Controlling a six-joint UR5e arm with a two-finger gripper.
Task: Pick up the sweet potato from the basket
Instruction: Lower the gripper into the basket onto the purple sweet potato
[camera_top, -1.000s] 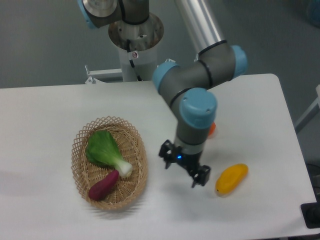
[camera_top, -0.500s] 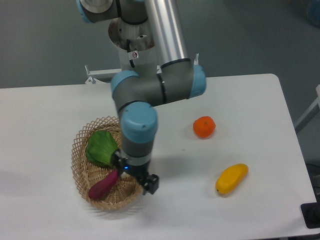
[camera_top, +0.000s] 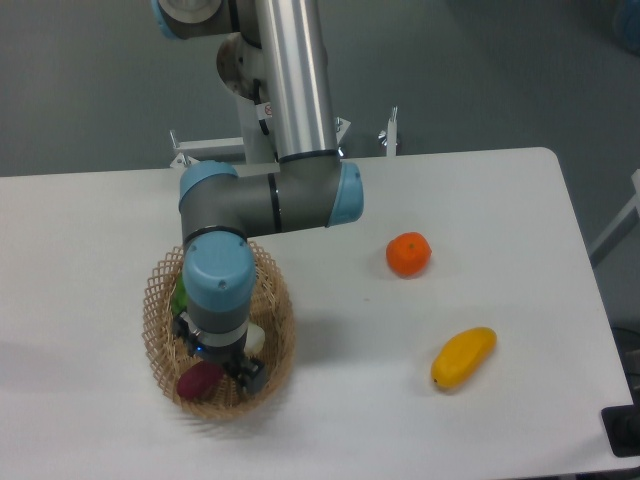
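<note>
Surface: I see a white table (camera_top: 480, 200), grey floor behind.
Basket (camera_top: 160, 290): left of centre.
Sweet potato (camera_top: 200, 379): in the basket's near end.
Gripper (camera_top: 213, 366): directly over it; I cannot tell its grip.

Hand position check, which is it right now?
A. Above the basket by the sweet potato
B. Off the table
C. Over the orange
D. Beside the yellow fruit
A: the hand is still above the basket, right over the sweet potato, far from the orange and yellow fruit.

High front view over table (camera_top: 90, 230)
</note>
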